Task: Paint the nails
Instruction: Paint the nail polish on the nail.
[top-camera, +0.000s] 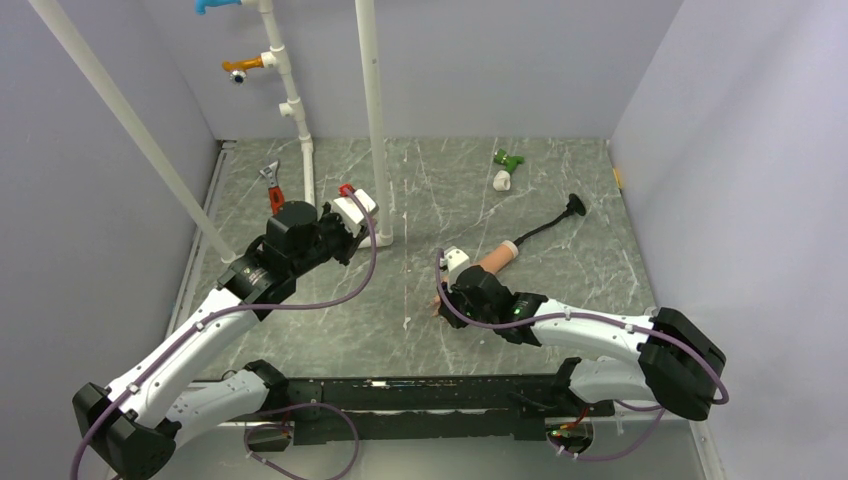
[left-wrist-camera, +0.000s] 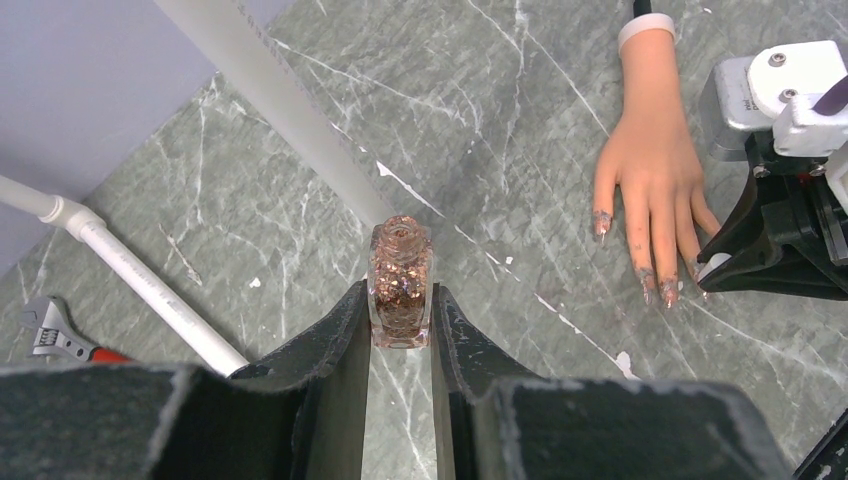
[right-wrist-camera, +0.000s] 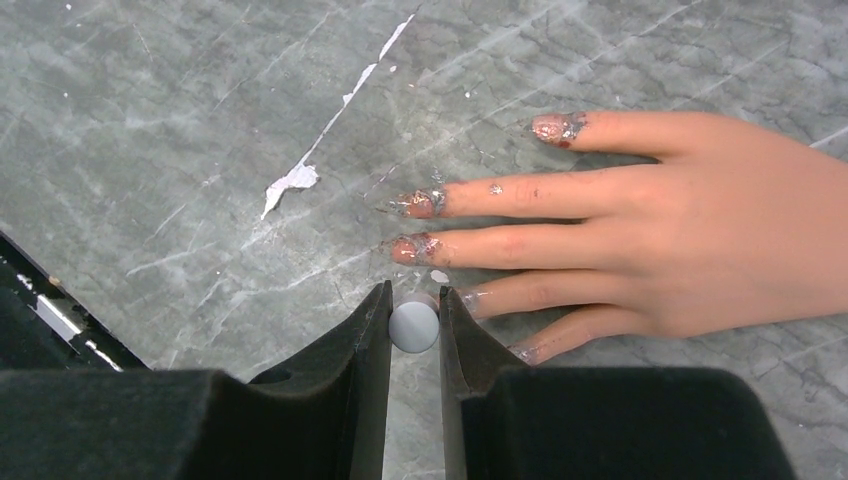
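Observation:
The peach mannequin hand (right-wrist-camera: 700, 240) lies flat on the grey marble table, fingers spread toward my right gripper. Its nails (right-wrist-camera: 412, 204) carry smeared glittery polish, which also shows in the left wrist view (left-wrist-camera: 645, 280). My right gripper (right-wrist-camera: 413, 310) is shut on a small round white brush cap (right-wrist-camera: 414, 326), right beside the tip of the ring finger (right-wrist-camera: 480, 297); the brush itself is hidden under the cap. My left gripper (left-wrist-camera: 400, 318) is shut on an uncapped bottle of copper glitter polish (left-wrist-camera: 401, 280), held upright to the left of the hand (top-camera: 497, 256).
White pipes (top-camera: 372, 110) stand at the back left, one slanting close by the bottle (left-wrist-camera: 290, 110). A red-handled wrench (top-camera: 272, 186) lies near them. A green and white piece (top-camera: 506, 165) lies at the back. A black rod (top-camera: 548, 226) runs from the wrist stub. Walls close three sides.

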